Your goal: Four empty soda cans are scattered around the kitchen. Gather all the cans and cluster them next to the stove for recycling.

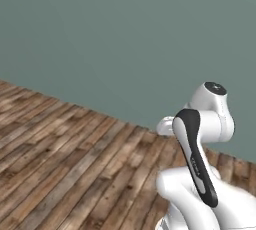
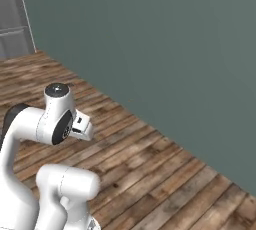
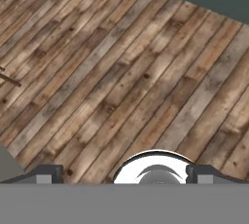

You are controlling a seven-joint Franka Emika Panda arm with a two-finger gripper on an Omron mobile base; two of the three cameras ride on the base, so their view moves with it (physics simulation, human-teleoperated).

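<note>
The hand [image 3: 124, 174] hangs above bare wooden floor [image 3: 121, 72], its two dark fingertips [image 3: 46, 173] set wide apart with nothing between them. No soda can or stove can be located from these pictures. Below and ahead of the hand the planks run diagonally; beyond them, at the far edge, stands a plain grey-green wall [image 1: 125, 34]. In the base views the white arm [image 1: 205, 124] is folded close above its base. Far off to the arm's left, a grey panelled surface [image 2: 12, 19] meets the wall.
</note>
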